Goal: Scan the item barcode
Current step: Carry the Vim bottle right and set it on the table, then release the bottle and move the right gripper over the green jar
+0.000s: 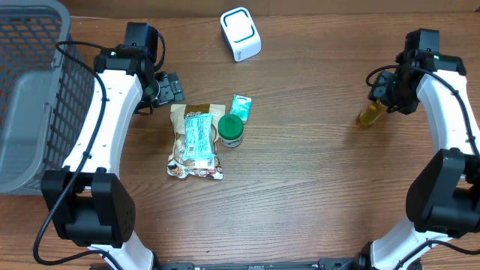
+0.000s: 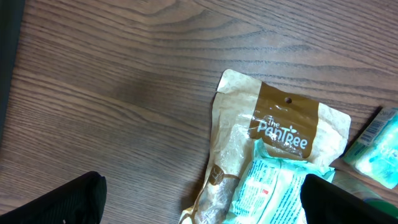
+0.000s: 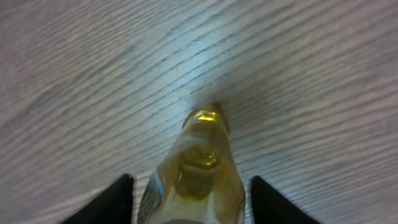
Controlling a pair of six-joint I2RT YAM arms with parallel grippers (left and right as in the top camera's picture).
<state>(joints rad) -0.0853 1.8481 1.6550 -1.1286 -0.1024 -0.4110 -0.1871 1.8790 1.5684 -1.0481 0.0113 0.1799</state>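
- The left gripper [image 1: 171, 88] hangs with its jaws wide apart and empty, over the top end of a brown snack bag [image 2: 283, 127] near the middle of the tabletop [image 1: 315, 187].
- The right gripper [image 1: 382, 97] has its jaws parted around a yellow bottle [image 3: 200, 165] near the tabletop's right edge; whether they press it cannot be told.
- The white scanner [image 1: 240, 34] sits by the far edge.
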